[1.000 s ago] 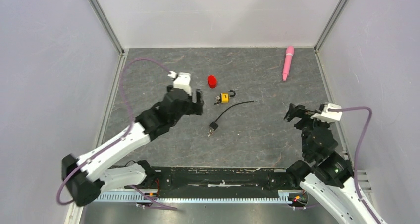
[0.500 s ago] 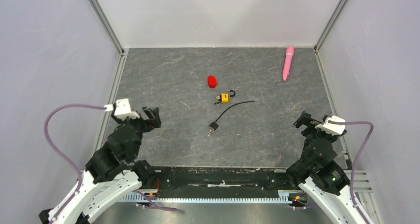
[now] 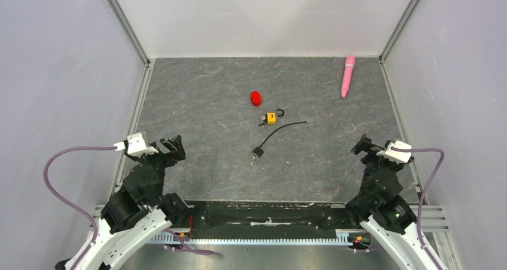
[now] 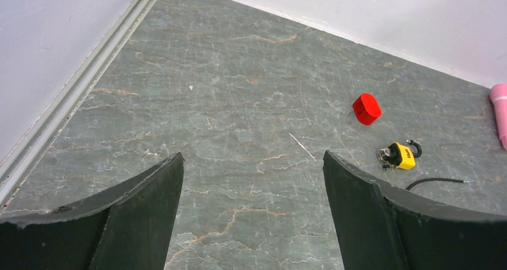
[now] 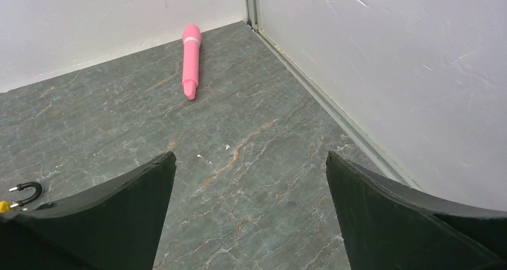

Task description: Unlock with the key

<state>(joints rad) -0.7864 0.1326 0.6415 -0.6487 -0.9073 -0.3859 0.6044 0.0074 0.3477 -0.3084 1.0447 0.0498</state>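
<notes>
The small yellow padlock (image 3: 272, 117) lies mid-table with its black shackle swung open. The tiny silvery key (image 3: 263, 121) sits at the padlock's left end, touching it. Both show far right in the left wrist view: padlock (image 4: 405, 155), key (image 4: 385, 157). The right wrist view shows only the shackle (image 5: 24, 190) and a sliver of the padlock's yellow body at its left edge. My left gripper (image 3: 170, 146) is open and empty at the near left, far from the padlock; it also shows in the left wrist view (image 4: 251, 162). My right gripper (image 3: 365, 146) is open and empty at the near right (image 5: 250, 162).
A black cord (image 3: 278, 131) with a block end (image 3: 257, 153) lies just in front of the padlock. A red cap (image 3: 256, 98) stands behind the padlock. A pink pen (image 3: 347, 76) lies at the back right. White walls enclose the table on three sides.
My left arm has pulled back from beside the padlock to the near left corner. My right arm has drawn back slightly toward its base. The padlock and key have not moved.
</notes>
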